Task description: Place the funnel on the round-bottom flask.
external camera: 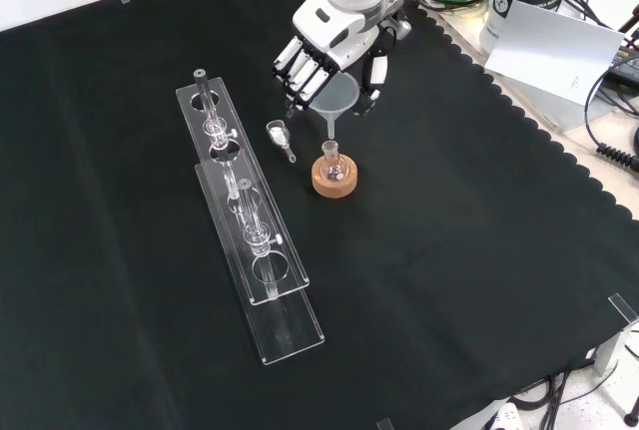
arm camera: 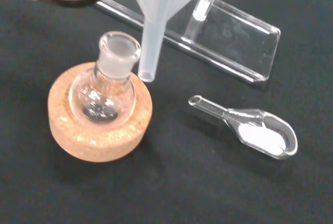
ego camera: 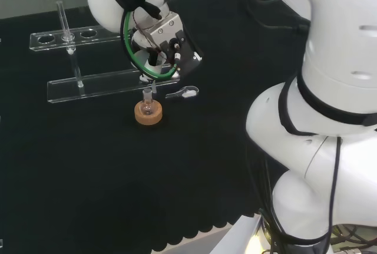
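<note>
Funnel [arm camera: 166, 5] spout hangs just beside the flask [arm camera: 106, 86] mouth, above it, not in. Flask sits upright in the cork ring [arm camera: 99, 130]. Hand [external camera: 324, 46] is curled around the funnel cone. I'd centre the spout over the neck, then lower straight. Wrist view reveals that offset; front view makes it look aligned.

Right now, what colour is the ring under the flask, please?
Light tan cork, clearest in the wrist view.

The glossy white robot arm [ego camera: 330, 59] has rounded links with black seam bands. Green and black cables [ego camera: 131, 36] loop beside its black-and-white robot hand [external camera: 329, 46].
</note>
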Robot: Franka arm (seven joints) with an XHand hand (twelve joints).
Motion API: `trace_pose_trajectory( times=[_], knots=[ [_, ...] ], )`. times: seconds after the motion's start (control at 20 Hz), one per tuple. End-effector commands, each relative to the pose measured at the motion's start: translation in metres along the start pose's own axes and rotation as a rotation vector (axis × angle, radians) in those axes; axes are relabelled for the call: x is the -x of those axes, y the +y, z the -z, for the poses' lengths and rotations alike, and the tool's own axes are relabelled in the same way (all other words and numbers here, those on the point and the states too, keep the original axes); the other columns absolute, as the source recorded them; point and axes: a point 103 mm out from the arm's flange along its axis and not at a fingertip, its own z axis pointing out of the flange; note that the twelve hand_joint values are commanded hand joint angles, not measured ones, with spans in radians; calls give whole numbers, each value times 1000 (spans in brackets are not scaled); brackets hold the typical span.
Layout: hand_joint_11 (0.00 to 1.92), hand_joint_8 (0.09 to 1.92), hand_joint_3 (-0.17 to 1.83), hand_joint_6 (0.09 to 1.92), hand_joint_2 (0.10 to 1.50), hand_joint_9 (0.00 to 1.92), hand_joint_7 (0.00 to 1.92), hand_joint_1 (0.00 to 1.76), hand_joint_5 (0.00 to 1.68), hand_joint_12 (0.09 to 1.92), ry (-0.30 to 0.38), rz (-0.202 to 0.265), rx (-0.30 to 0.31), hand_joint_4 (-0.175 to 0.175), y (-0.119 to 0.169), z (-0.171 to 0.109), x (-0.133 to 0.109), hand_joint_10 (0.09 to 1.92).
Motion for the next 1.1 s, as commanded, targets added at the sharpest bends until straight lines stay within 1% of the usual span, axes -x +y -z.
trace_pose_trajectory(
  times=[0.05,0.55,0.75,1.1],
  knots=[
    [316,862,553,197,662,681,376,759,447,1328,3,1,-10,-72,2,-8,0,734],
    [316,861,552,196,662,682,375,760,448,1328,1,13,12,-72,2,4,-2,733],
    [316,861,552,196,662,682,375,760,448,1328,-11,25,29,-72,1,22,-14,733],
    [317,860,552,196,663,682,375,760,448,1328,-6,37,45,-72,2,29,-19,732]
  ],
)
